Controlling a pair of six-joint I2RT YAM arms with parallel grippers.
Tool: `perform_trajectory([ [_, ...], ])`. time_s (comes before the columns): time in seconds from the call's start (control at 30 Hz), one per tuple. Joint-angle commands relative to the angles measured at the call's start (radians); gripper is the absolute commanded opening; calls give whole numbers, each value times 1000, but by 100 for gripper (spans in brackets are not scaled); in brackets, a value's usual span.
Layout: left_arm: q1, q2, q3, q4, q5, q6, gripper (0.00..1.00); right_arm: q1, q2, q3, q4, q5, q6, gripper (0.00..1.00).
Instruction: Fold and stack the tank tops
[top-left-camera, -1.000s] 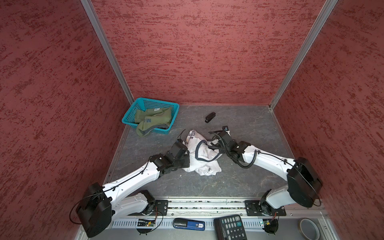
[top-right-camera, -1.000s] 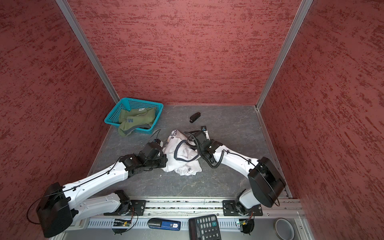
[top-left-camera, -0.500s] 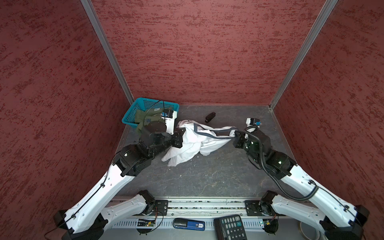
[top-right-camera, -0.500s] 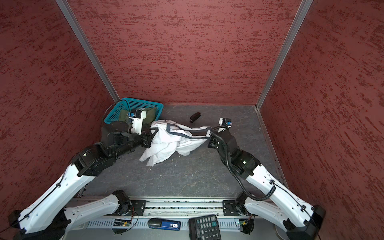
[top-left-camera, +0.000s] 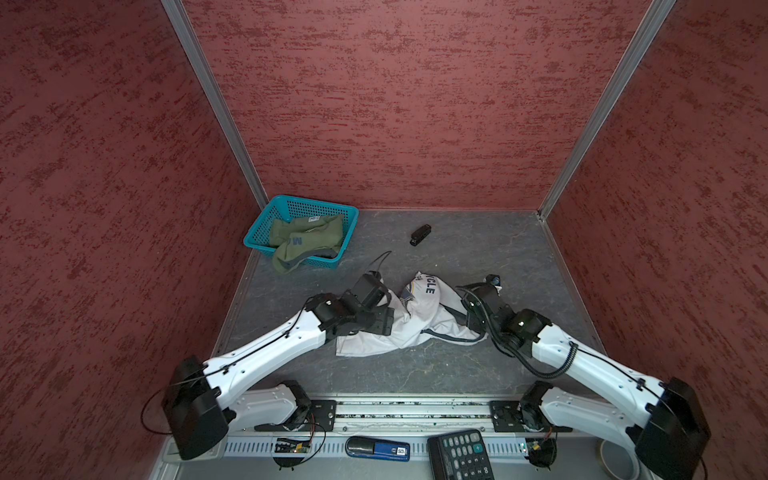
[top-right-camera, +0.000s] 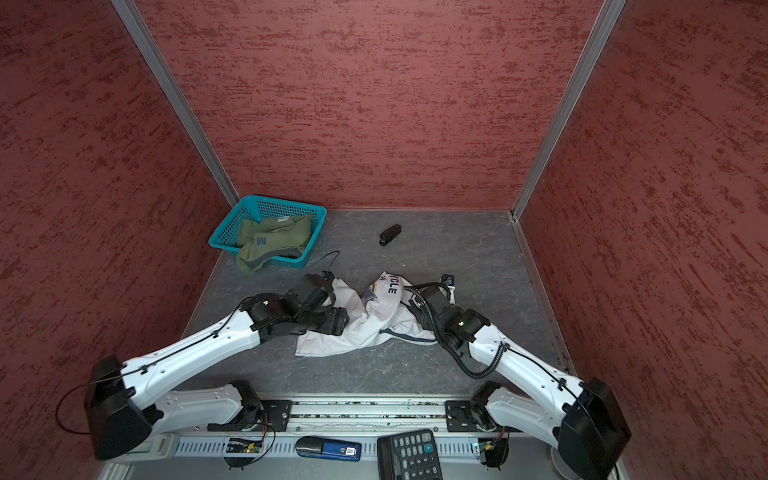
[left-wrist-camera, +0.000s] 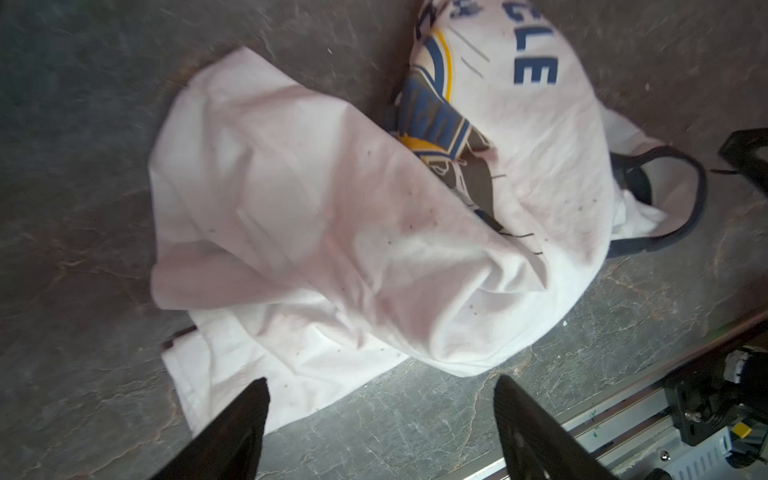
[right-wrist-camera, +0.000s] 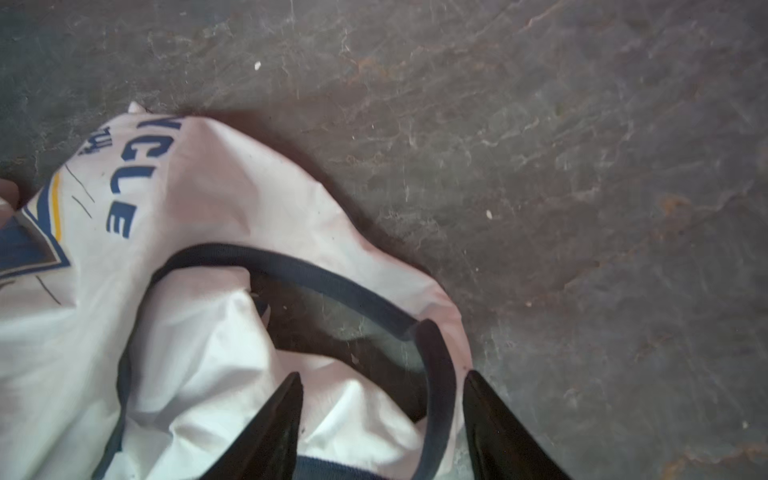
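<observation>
White cloth tank top (top-left-camera: 415, 328): crumpled in a loose heap on grey mottled tabletop (top-left-camera: 457, 257), between both grippers.

Left gripper (left-wrist-camera: 382, 382): jaws spread wide, empty, just short of the hem edge. Right gripper (right-wrist-camera: 382, 374): jaws apart, astride the dark grey-blue armhole trim (right-wrist-camera: 316, 282), not clamped on it.

Expect light, limp, non-fragile fabric with no shape retention, prone to sagging and bunching when lifted. Pinch at trimmed straps or hem corners for firmer purchase on doubled cloth; avoid single mid-panel layers.

Appearance: white body, creased, blue-and-yellow printed emblem (left-wrist-camera: 432, 120), blue lettering.

Olive green cloth tank top (top-left-camera: 307, 241): bunched in teal plastic mesh basket (top-left-camera: 259, 226), far left corner, one fold draped over the near rim.
</observation>
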Motion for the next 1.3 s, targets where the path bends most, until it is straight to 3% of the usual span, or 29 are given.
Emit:
perform_trajectory([
  [0.0,103,-98,-68,38,40,-66,88,-26,90,71,-21,-60,-125,63],
  [0.13,200,-141,-137,43,70,-103,88,-26,227,87,-2,-134,-176,60],
  [0.37,292,-128,-215,83,115,-128,88,-26,371,112,71,-166,-216,55],
  [0.67,336,-118,-273,129,144,-137,88,-33,562,151,145,-107,-243,49],
  [0.77,343,-121,-283,130,145,-137,89,-43,604,163,161,-88,-235,42],
  [1.03,357,-124,-297,125,133,-140,89,-84,584,173,154,-29,-199,10],
  [1.27,360,-101,-297,141,140,-139,89,-84,447,156,156,-29,-196,2],
])
